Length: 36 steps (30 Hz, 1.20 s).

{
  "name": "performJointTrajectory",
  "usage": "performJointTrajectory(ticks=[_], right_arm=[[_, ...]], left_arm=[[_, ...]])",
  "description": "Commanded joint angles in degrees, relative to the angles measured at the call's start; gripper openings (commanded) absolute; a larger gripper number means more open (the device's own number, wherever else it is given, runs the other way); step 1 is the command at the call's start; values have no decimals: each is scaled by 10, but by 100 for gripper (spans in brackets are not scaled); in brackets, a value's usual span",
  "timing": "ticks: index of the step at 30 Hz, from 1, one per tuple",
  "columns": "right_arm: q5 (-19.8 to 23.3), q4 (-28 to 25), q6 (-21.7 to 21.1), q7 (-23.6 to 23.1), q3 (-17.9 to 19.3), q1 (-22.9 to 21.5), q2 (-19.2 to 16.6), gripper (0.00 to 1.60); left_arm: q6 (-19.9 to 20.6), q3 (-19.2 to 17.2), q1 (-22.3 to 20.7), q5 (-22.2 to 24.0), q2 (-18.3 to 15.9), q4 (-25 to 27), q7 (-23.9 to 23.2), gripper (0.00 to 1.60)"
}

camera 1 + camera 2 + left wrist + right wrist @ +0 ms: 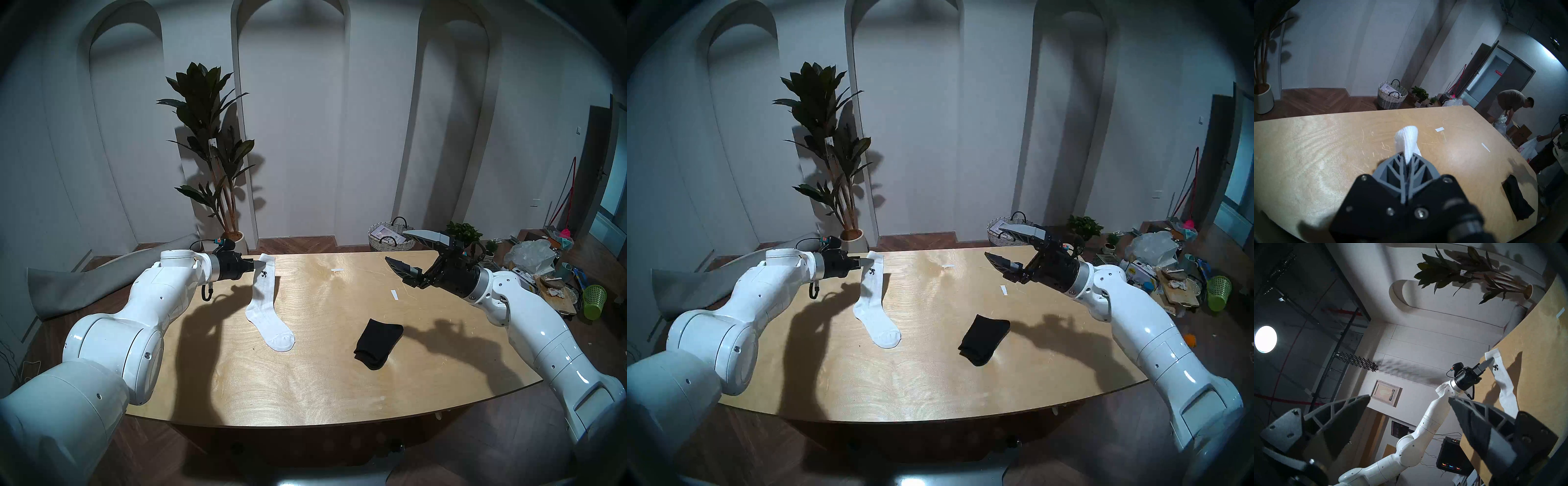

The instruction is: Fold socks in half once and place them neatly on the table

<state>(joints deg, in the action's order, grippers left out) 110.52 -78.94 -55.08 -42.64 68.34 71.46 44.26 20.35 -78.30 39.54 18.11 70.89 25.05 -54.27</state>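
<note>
Pinching the cuff of the white sock (266, 298), the left gripper (258, 265) held it raised, its foot trailing on the table (322, 373) below. Well to that gripper's right lay the folded black sock (377, 342), beneath the empty, wide-spread right gripper (395, 247).

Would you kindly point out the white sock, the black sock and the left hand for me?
white sock (263, 298): head left view, ribbed leg.
black sock (378, 342): head left view, middle of the folded fabric.
left hand (257, 265): head left view, fingertips pinching the cuff.
</note>
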Motion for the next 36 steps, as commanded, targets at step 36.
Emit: performJointTrajectory(ticks=[36], right_arm=[[168, 56, 1, 13, -177, -124, -50, 160]], left_arm=[[-198, 7, 103, 17, -46, 80, -253, 0]])
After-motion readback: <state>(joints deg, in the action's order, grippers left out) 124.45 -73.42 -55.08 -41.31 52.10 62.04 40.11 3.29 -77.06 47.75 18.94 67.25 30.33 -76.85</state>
